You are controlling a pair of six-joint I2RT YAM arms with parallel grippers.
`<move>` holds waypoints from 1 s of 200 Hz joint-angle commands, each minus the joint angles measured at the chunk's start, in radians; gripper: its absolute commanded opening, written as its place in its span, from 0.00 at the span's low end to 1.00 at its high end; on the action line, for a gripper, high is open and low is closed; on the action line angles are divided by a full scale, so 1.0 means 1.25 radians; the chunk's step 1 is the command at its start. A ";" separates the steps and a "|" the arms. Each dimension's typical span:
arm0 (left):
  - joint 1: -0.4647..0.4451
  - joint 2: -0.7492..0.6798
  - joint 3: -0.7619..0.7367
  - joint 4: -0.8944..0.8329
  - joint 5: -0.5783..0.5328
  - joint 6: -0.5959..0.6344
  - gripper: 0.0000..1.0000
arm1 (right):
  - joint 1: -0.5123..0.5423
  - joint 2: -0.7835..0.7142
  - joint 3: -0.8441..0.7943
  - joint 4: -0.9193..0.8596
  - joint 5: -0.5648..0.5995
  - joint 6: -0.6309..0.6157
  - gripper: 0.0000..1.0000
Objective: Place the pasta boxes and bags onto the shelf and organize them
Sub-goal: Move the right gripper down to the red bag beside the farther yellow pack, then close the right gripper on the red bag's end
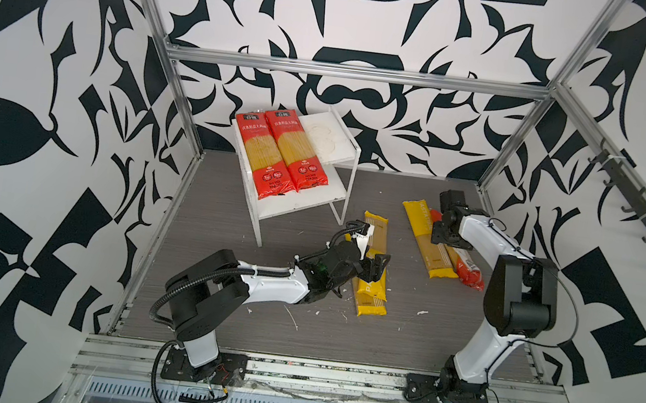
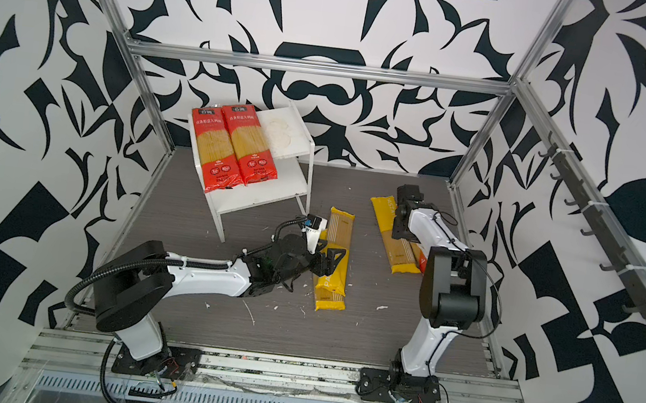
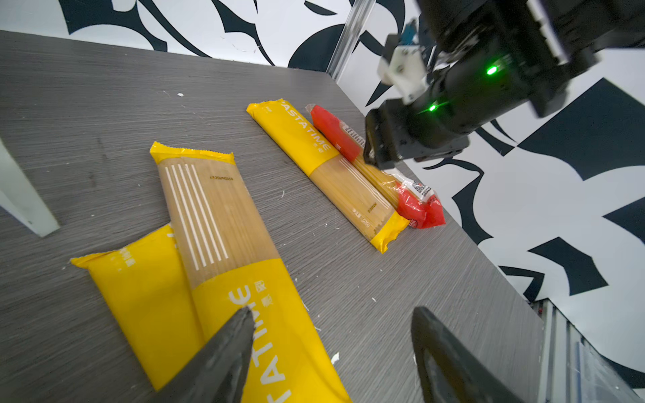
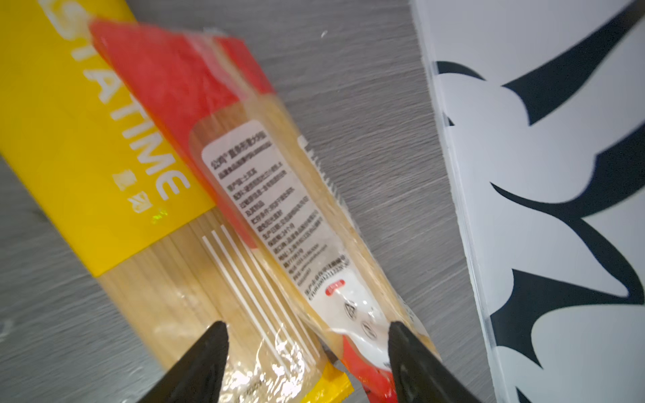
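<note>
Nearest the lens in the left wrist view, the left gripper (image 3: 333,312) stands wide open and empty. It is poised over the upper of two overlapping yellow packs (image 3: 216,216) near the centre of the table (image 1: 297,325). At eleven o'clock from it, the shelf (image 1: 331,138) holds two red packs (image 1: 266,153) side by side on its top board, with a bare strip at their three o'clock. Toward two o'clock lie a third yellow pack (image 1: 425,240) and the last red pack (image 4: 244,167), touching. The right gripper (image 4: 307,326) hovers above that red pack with its jaws spread, apparently clamping nothing. Picking seems in hand. Next, each gripper should lower, close across a pack's narrow width, and carry it shelfward.
</note>
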 commanded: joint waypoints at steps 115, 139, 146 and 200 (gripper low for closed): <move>-0.003 -0.012 -0.021 0.037 0.024 -0.034 0.75 | 0.014 0.156 0.128 -0.011 0.190 -0.090 0.33; -0.003 -0.019 -0.030 0.042 0.024 -0.032 0.75 | 0.014 0.144 0.123 -0.009 0.201 -0.085 0.17; -0.003 -0.020 -0.031 0.041 0.023 -0.032 0.75 | 0.015 0.136 0.122 -0.009 0.202 -0.083 0.12; -0.003 -0.023 -0.033 0.042 0.023 -0.039 0.75 | 0.014 0.035 0.123 -0.006 0.173 -0.071 0.00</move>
